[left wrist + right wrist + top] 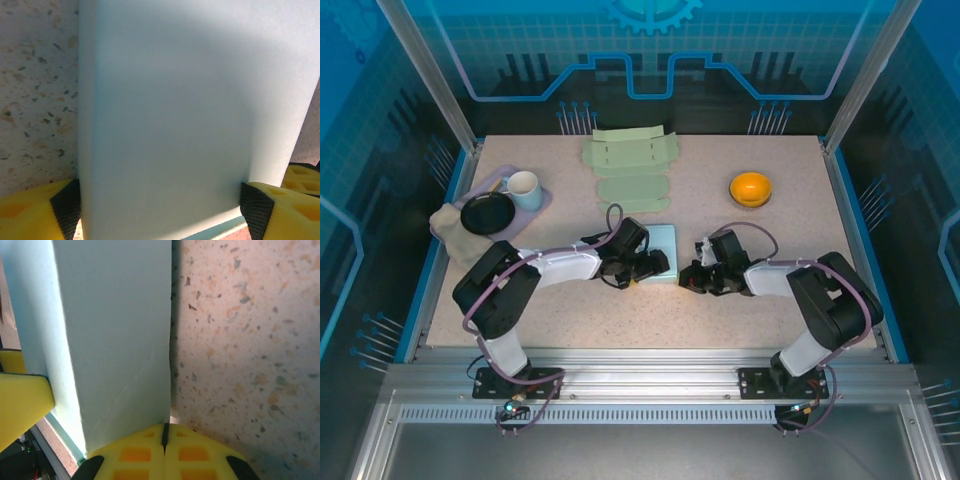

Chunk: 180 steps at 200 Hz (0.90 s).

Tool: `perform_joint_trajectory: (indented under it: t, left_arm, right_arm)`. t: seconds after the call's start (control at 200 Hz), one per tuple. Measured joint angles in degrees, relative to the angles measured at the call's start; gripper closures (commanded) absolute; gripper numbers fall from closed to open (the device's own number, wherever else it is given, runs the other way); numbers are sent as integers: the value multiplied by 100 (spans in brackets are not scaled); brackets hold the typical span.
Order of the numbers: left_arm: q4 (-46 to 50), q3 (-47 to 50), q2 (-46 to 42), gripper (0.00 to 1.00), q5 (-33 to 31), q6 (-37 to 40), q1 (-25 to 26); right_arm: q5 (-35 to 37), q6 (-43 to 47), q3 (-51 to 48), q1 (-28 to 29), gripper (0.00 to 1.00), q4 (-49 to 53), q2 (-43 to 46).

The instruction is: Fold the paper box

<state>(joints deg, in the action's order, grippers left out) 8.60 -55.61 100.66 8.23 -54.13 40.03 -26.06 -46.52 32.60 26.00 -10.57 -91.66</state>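
Pads [67, 205] of the left gripper [648, 266] clasp the pale blue paper box [663, 243] on two opposite sides, jaws spread wide, at the middle of the table [740, 310]. Just right of it, the right gripper [165, 442] is pressed together, its tips beside the box's wall. The box looks already formed, so the step is probably squaring it. Next, the left needs to let go of the box while the closed tips open.

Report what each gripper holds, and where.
Left gripper: the box, jaws closed across its two opposite sides. Right gripper: shut, holding nothing.
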Motion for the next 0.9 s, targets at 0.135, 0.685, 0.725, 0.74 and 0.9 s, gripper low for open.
perform_joint_trajectory:
  t: [0.135, 0.685, 0.725, 0.74, 0.9]
  left_arm:
    - [168, -103, 0, 15, -122, 4, 0]
    - [931, -531, 9, 10, 42, 640, -361]
    - [1003, -599, 9, 10, 44, 730, -428]
    - [1027, -625, 9, 10, 50, 765, -455]
    - [1311, -1152, 11, 9, 107, 1130, -789]
  right_arm:
    - [66, 22, 101, 24, 100, 94, -39]
    - [723, 1427, 960, -72, 85, 2590, 1351]
    - [741, 1519, 1073, -168, 86, 2721, 1314]
    - [743, 1554, 1123, -212, 87, 2780, 1285]
    - [688, 1880, 1908, -627, 90, 3045, 393]
